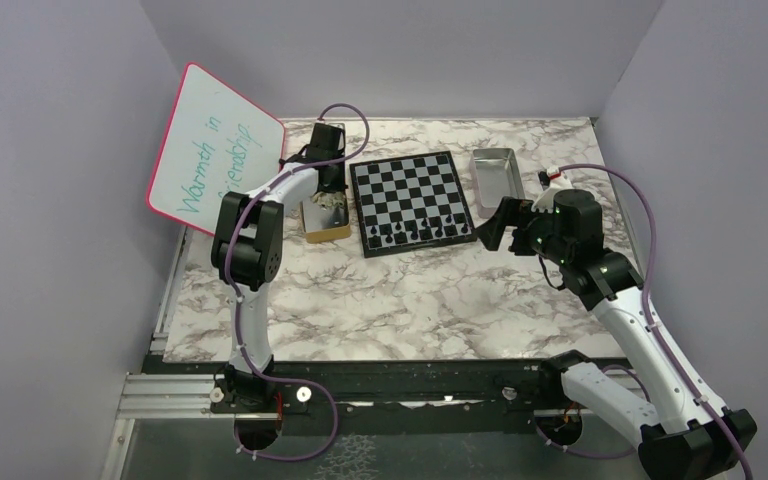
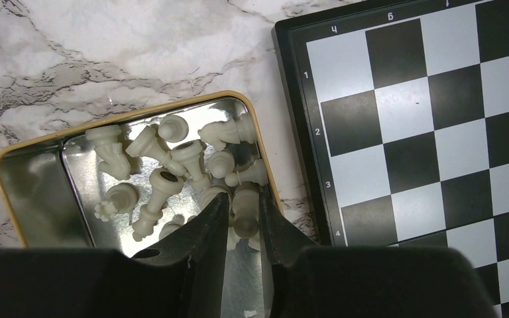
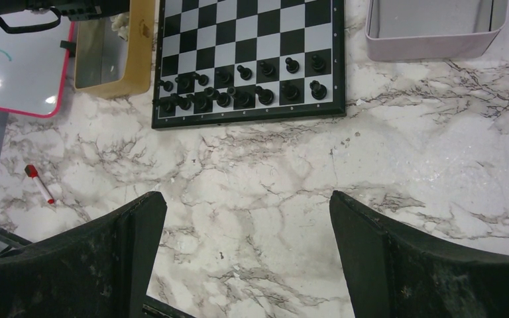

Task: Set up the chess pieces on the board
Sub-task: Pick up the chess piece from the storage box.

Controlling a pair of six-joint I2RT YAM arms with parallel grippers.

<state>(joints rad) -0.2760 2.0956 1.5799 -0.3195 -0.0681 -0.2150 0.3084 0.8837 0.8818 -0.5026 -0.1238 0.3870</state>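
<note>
Left wrist cam is the closest view into the yellow-rimmed tin (image 2: 13,165) just left of the board (image 2: 411,132). Pale chess pieces (image 2: 166,179) are heaped inside. I count about a dozen, with some hidden under the fingers. Left tool (image 2: 242,199) straddles one lying pale piece (image 2: 245,215) with a narrow gap, and I can't tell if it's clamped. Right wrist cam adds the rest: sixteen black chess pieces (image 3: 243,97) in two rows of eight along the board's near edge, one silver tray (image 3: 431,43) right of the board, and one marker (image 3: 40,184) on the tabletop (image 3: 272,172). Right tool (image 3: 244,199) is released, fingers wide apart, hovering just right of the board.
</note>
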